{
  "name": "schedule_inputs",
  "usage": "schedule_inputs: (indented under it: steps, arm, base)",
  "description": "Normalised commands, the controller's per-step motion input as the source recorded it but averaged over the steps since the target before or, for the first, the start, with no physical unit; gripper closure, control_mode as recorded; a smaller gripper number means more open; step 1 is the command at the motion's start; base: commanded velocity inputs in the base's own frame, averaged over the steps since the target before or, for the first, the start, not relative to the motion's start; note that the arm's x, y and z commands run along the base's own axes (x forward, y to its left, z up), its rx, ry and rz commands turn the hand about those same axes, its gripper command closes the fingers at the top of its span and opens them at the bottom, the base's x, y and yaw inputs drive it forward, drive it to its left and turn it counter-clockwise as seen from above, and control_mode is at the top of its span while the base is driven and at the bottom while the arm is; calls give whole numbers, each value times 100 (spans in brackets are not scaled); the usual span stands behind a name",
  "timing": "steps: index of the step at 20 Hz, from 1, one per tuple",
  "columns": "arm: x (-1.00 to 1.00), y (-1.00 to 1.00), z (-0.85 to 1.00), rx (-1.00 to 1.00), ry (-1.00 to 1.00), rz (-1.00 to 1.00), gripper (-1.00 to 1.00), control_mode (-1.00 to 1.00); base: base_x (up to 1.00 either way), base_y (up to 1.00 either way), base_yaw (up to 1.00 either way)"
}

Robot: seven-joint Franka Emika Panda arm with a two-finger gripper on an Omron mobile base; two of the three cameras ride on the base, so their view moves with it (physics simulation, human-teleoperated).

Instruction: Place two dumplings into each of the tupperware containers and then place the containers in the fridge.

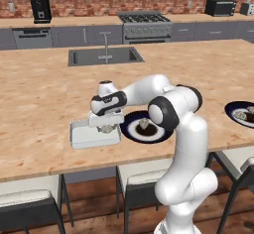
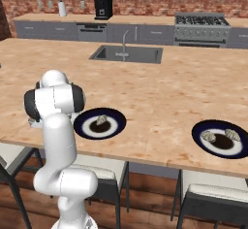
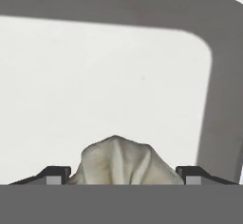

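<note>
dumpling (image 3: 122, 161) between wide-spread jaws; contact unclear | jaws low over whitish tupperware container (image 3: 95, 76)

No lettering, label, brand mark, number or sign can be read anywhere in this kitchen scene. A small dark mark sits on the side of the robot's hand (image 1: 106, 99) in the left base view, too small and blurred to make out. The appliances along the back wall, among them the coffee machine (image 1: 40, 9) and the microwave (image 1: 220, 7), show only plain faces at this size.
</note>
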Motion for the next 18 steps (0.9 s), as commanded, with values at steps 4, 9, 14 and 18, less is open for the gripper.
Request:
schedule_inputs:
  steps: [4,9,14,18]
  arm:
    - [0,-1,6,0,0,0,-100,-100]
    - [0,-24,17,0,0,-4,-100,-100]
    - [-1,-24,25,0,0,-10,-100,-100]
    - [-27,-87,19,0,0,-21,-100,-100]
  base:
    - [0,0,0]
    - [0,0,0]
    - [0,0,0]
    - [0,0,0]
